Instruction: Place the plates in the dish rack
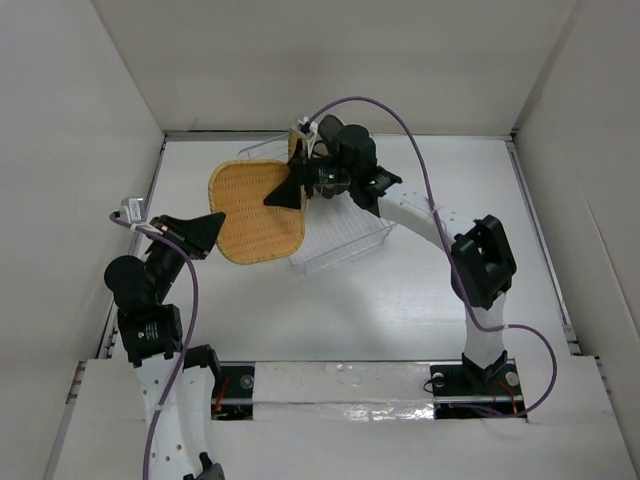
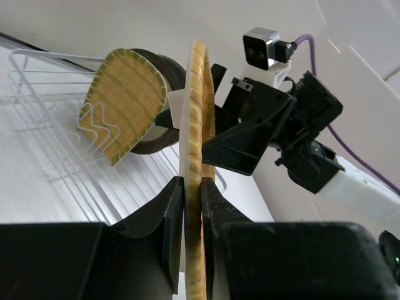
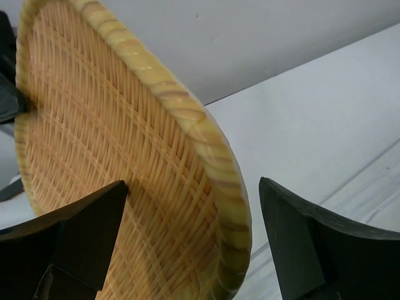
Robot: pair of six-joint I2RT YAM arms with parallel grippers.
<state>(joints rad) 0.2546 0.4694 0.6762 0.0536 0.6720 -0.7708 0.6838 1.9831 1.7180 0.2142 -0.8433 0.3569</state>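
The orange woven plate [image 1: 255, 215] is held roughly flat in the air over the left end of the dish rack [image 1: 350, 240]. My left gripper [image 1: 215, 228] is shut on its near-left rim; in the left wrist view the plate [image 2: 197, 112] is pinched edge-on between both fingers of that gripper [image 2: 192, 206]. My right gripper [image 1: 290, 190] stands open at the plate's far-right rim. In the right wrist view this gripper [image 3: 194, 231] straddles the woven rim [image 3: 112, 144], with a gap at the right finger. A yellow woven plate [image 2: 122, 103] and a dark round plate [image 2: 169, 69] stand in the rack [image 2: 37, 94].
White walls close in the table on the left, back and right. The right arm [image 1: 485, 260] reaches across from the right base to the rack. Its cable [image 1: 420, 160] arcs above the rack.
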